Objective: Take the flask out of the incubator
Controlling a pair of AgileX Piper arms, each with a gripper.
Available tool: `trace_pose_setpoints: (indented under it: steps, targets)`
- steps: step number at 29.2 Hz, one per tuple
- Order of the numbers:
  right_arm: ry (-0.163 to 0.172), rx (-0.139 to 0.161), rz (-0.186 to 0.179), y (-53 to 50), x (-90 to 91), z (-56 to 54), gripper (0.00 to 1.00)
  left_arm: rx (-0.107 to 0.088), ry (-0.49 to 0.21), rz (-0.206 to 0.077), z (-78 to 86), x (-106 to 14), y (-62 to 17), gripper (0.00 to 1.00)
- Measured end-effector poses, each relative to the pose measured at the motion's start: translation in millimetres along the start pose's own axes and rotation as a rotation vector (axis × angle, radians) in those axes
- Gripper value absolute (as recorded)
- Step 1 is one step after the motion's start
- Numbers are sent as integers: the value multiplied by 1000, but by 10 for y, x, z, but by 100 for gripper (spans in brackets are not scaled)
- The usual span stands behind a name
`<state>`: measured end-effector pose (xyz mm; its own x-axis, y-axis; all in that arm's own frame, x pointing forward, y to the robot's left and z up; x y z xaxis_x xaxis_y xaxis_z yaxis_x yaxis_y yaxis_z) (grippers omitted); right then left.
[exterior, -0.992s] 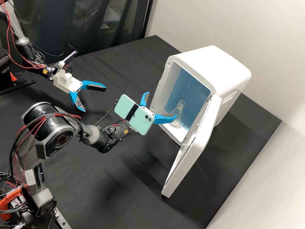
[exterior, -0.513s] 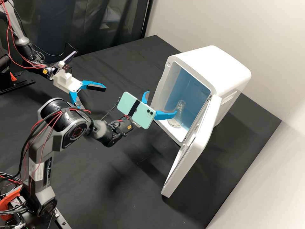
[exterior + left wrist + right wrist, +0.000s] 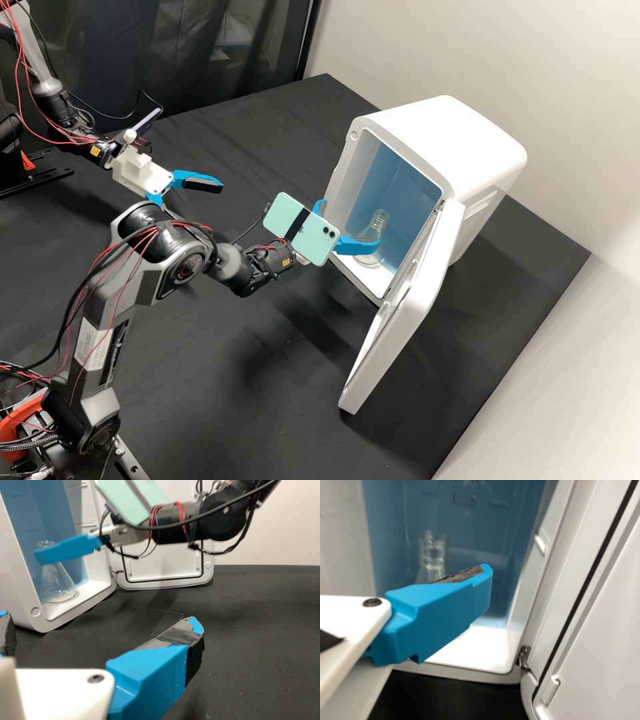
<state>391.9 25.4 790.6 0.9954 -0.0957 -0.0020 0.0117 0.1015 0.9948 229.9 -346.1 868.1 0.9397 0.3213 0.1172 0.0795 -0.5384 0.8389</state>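
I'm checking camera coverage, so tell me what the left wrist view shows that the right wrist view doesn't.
The left wrist view adds more of the black bench, the right arm carrying a mint-green phone, and the left gripper, open above the bench. The right wrist view adds the fittings high on the incubator back wall. Shared: the flask standing inside the blue-lined incubator, its open door, and a blue finger of the right gripper in front of the flask.

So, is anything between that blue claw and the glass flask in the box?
Nothing. The right wrist view shows only bare air between the right gripper and the flask.
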Motion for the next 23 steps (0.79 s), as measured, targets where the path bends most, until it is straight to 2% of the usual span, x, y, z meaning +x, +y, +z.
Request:
trace_pose_setpoints:
  steps: [3,9,12,15,20,21,23]
  targets:
    - [-10,0,-12,-36,30,23,100,0,0,0,0,0,0,100]
    - [-25,1,-2,-54,128,15,100,-6,3,2,12,3,-1,100]
    - [-28,-9,-4,-87,178,12,100,-6,3,2,12,3,-1,100]
    - [-38,-20,-28,-130,243,18,100,-6,3,2,11,3,-1,100]
    - [-63,3,-34,-150,325,36,100,-6,3,2,11,3,-1,100]
    - [-63,-1,-35,-153,336,35,100,-6,3,2,11,3,-1,100]
    - [-74,-20,-63,-185,361,36,100,-6,3,2,11,3,-1,100]
